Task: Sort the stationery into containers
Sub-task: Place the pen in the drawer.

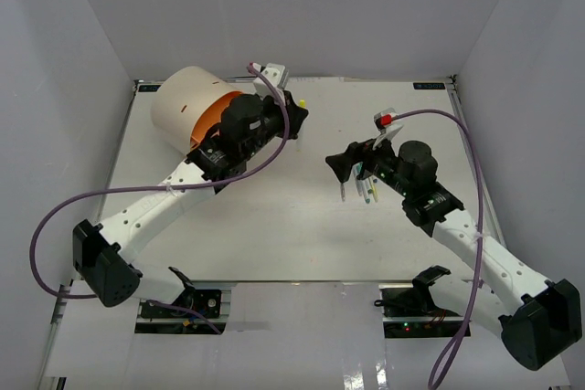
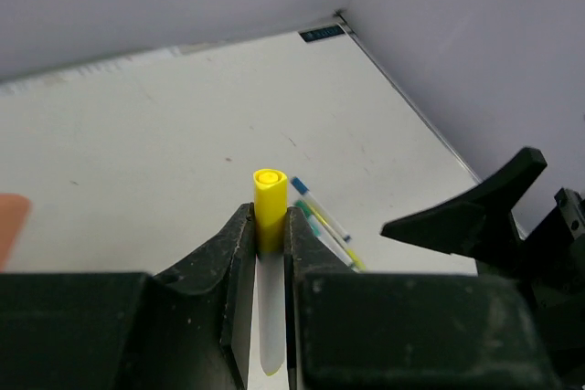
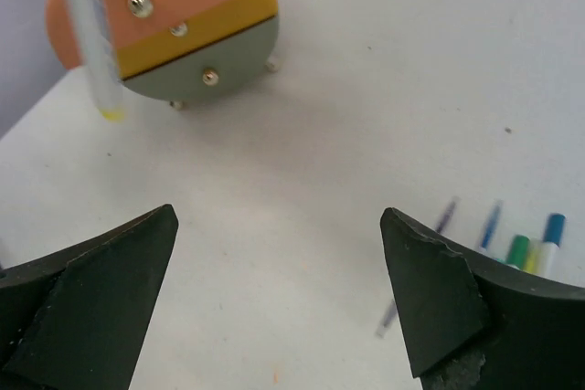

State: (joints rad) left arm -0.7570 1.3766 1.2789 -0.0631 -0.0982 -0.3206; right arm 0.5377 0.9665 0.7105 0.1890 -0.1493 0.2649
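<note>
- The left hand [image 1: 294, 116] is pressed together on the yellow marker [image 2: 270, 194]. The cap end pokes out past the fingertips, and the barrel runs down the gap between the fingers.
- The organizer [image 1: 187, 107] sits far left on the surface [image 1: 274, 235], just behind that hand. The left arm reaches forward, its wrist crosses the organizer's round face, and the hand points away to the right. The left arm is plainly the nearer one.
- The right wrist view shows that face in orange, yellow and grey-green bands with knobs, and every drawer looks shut. I'd judge a drawer must come open before the marker can go in.
- The right hand [image 1: 352, 162] is spread wide and holds nothing. It is aimed at the face but well apart from it.
- The loose pens [image 1: 366, 191] lie side by side just beside the right hand, their long axes running roughly near to far.
</note>
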